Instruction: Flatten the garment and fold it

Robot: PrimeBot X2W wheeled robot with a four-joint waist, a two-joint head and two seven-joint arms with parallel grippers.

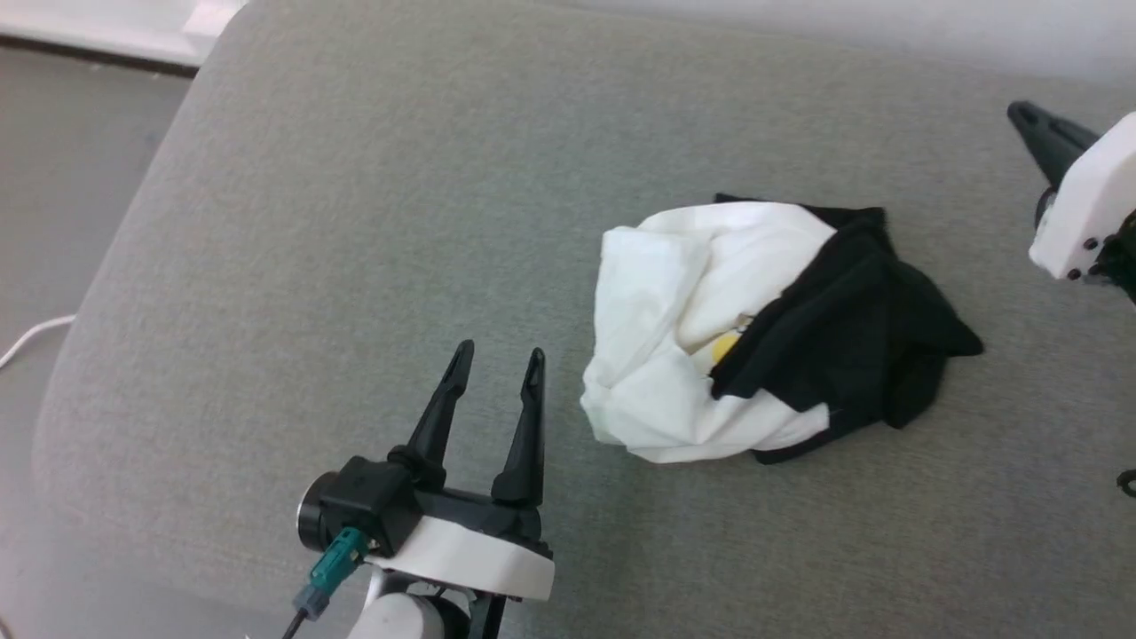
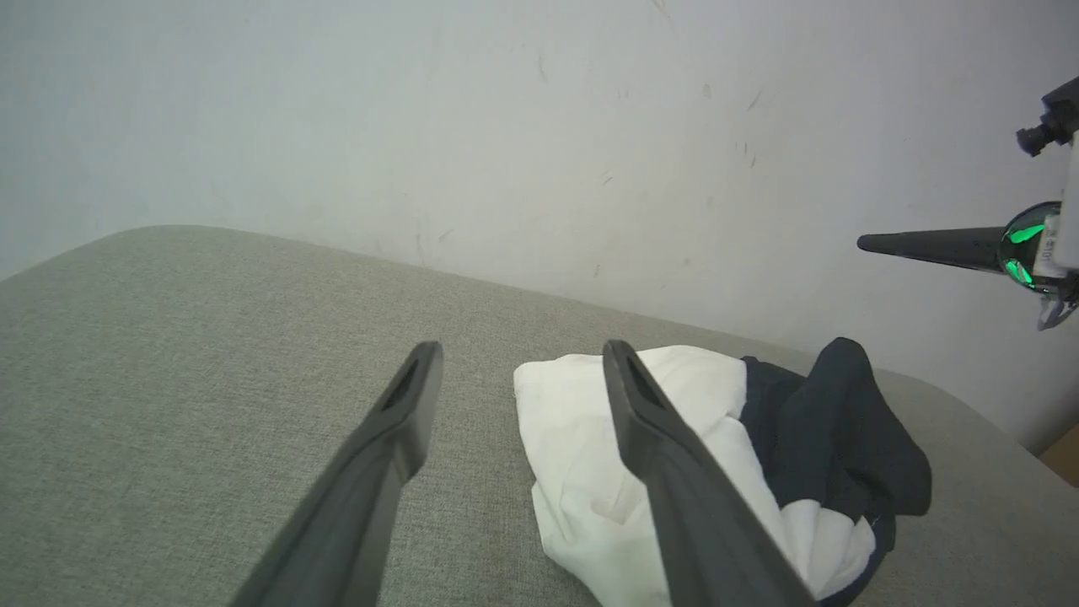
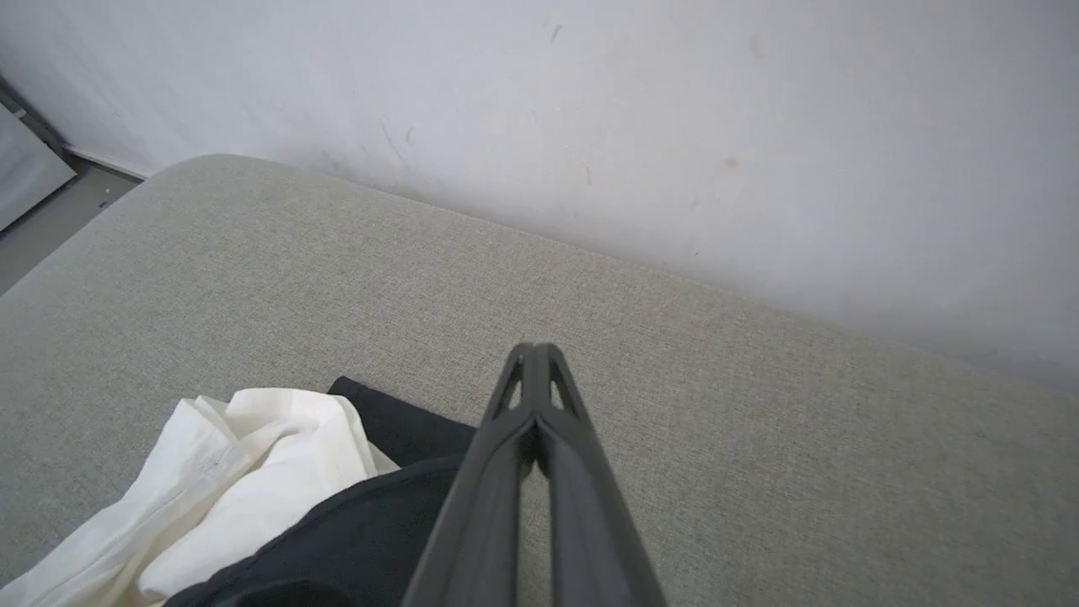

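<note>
The left pincer (image 1: pixel 497 355) has its 2 dark fingers spread apart with nothing between them, just beside the white flank of the garment (image 1: pixel 674 373), while the right pincer (image 3: pixel 535 352) has its fingers pressed together on nothing and hangs off the garment's black side, toward the right edge of the worktop (image 1: pixel 355 195). The garment lies in a crumpled heap on the right half of the worktop, well in from the far edge along the wall (image 2: pixel 506 126) and well apart from the rounded far-left corner. White body cloth is bunched in soft, thick folds; a black sleeve (image 1: pixel 870 328) is draped over the right part, and a small yellow patch (image 1: pixel 724 348) peeps out between them. It looks light, limp and matte, not slippery, so it should drape and stretch instead of holding a shape; pinching 1 layer at an exposed edge or sleeve end, not the bulky middle, seems the surer hold, though hem and cuffs are hard to pick out in the heap. The worktop wears a grey woven covering with a fine weave that may drag on the cotton.
</note>
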